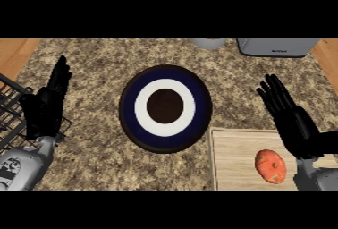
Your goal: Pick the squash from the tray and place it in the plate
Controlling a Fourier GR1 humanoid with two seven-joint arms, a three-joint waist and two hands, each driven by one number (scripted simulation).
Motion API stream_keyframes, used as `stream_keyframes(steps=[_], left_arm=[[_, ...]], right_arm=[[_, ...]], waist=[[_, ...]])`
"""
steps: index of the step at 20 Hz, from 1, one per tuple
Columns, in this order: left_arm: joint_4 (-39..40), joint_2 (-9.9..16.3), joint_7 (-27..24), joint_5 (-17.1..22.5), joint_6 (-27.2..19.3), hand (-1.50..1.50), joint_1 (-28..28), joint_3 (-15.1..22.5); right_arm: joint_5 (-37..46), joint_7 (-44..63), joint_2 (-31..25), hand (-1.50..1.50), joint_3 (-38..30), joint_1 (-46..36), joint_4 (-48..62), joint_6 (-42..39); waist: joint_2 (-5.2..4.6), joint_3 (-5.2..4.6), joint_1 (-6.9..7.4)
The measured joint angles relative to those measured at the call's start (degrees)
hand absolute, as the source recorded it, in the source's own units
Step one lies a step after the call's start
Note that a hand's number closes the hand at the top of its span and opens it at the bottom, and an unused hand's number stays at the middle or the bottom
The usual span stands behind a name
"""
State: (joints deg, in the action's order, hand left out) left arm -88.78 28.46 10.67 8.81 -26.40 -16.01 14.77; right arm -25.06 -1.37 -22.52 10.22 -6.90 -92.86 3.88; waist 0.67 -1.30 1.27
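Squash (pixel 271 166) lies on the tray (pixel 231 152), just below and left of the right hand (pixel 293 123). That hand is released, fingers straight. Left hand (pixel 46 105) likewise, well apart from the plate (pixel 132 116).

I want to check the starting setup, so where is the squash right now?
In the head view, the squash lies on the wooden tray at the lower right, just right of the plate and below the open right hand.

Kitchen. Evidence: speckled granite worktop (pixel 92 165); round plate (pixel 166 108) with navy and white rings; wooden tray (pixel 234 161); black wire dish rack (pixel 10 109) at left edge; grey appliance (pixel 276 47) at far edge.
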Motion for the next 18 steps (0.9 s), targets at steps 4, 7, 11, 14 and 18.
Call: stream_keyframes(steps=[4, 7, 11, 14, 18], left_arm=[[0.80, -0.93, -1.82, 2.30, 2.80, 0.00, 1.54, -0.78], [1.60, -1.21, -1.52, 3.98, 4.76, 0.00, 3.59, -0.40], [3.08, -1.97, -1.26, 6.63, 6.94, 0.00, 5.16, -0.92], [4.18, -2.01, -2.28, 8.20, 9.42, 0.00, 6.15, -1.53], [6.40, -3.08, -3.68, 8.67, 10.96, 0.00, 6.09, -1.69]], right_arm=[[-4.13, -2.66, -4.19, 1.50, -1.29, -1.26, 1.86, -12.08], [-3.26, -5.96, -10.00, 1.50, -2.20, -2.96, 1.94, -20.92], [1.64, -17.17, -12.28, -1.50, -7.03, -1.91, 8.29, -22.57], [3.82, -28.70, -12.38, -1.50, -8.09, -0.07, 16.55, -29.03], [13.08, -39.62, -15.32, -1.50, -6.27, 0.86, 23.33, -31.38]], waist=[[-0.50, 1.02, -0.44], [-0.38, 1.01, -0.32], [-0.88, 1.25, -0.70], [-1.18, 1.44, -0.42], [-1.28, 1.52, -0.41]])
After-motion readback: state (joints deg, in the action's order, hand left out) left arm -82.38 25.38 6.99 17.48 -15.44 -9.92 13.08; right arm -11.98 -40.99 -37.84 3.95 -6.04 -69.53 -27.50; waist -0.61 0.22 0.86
